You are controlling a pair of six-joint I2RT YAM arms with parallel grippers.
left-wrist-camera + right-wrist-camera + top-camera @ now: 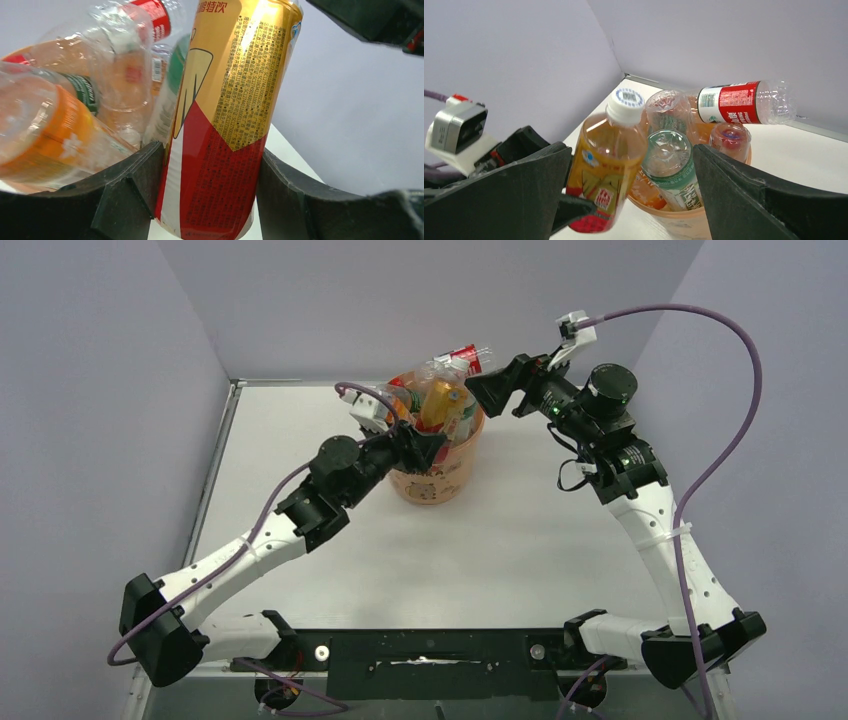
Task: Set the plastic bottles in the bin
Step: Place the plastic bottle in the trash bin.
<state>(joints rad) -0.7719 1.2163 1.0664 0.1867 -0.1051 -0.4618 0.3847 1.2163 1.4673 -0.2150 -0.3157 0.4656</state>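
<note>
The pale-orange bin [437,480] stands mid-table, packed with plastic bottles. A clear red-labelled bottle [466,358] lies across the top of the pile. My left gripper [424,446] is shut on a yellow bottle with a red base and white cap [441,405], held upright at the bin's near side. In the left wrist view this bottle [220,125] fills the gap in the gripper [210,185]. My right gripper [488,390] is open and empty just right of the pile. The right wrist view shows the yellow bottle [606,165], a green-labelled bottle [671,172] and the bin's rim [684,214].
Purple-grey walls close the table at the back and both sides. The left wrist's camera block [456,131] sits close to my right gripper's left finger. White tabletop [520,540] lies around the bin.
</note>
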